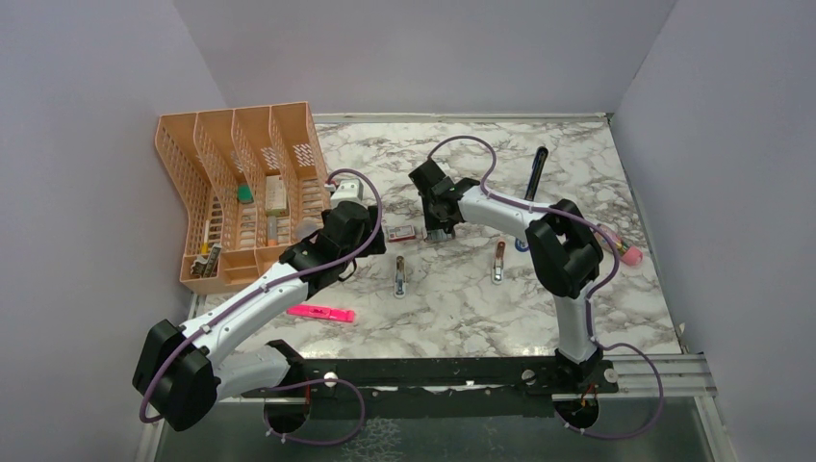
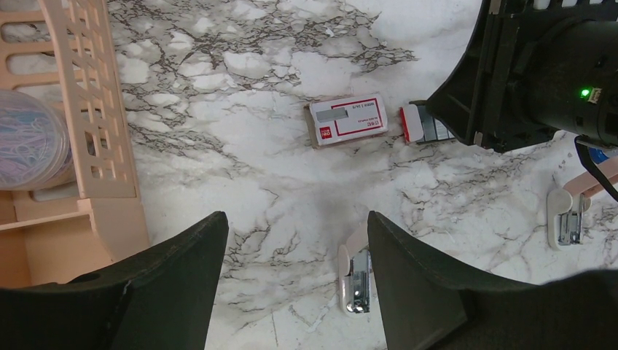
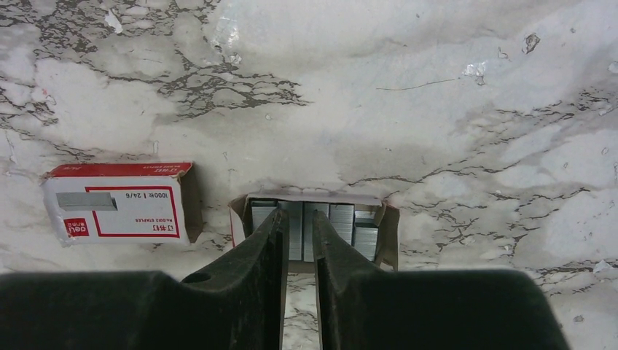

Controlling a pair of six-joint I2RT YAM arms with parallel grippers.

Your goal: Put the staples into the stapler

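The staples point(image 3: 342, 219) lie as silvery strips in a small open cardboard tray, which also shows in the top view point(image 1: 440, 234) and the left wrist view point(image 2: 423, 125). Their red-and-white box point(image 3: 116, 204) lies just left of the tray point(image 1: 401, 232). My right gripper point(image 3: 297, 217) is over the tray's left half, its fingers a narrow gap apart and holding nothing that I can see. My left gripper point(image 2: 295, 226) is wide open and empty above bare marble, near the box. The stapler lies open in plain view on the marble.
A peach organiser basket point(image 1: 231, 192) stands at the back left. The white stapler with a metal channel point(image 2: 355, 281) lies by my left gripper's right finger, and a peach-pink piece point(image 1: 498, 260) lies further right. A pink highlighter point(image 1: 320, 313) lies near front; a black pen point(image 1: 537, 168) lies at back.
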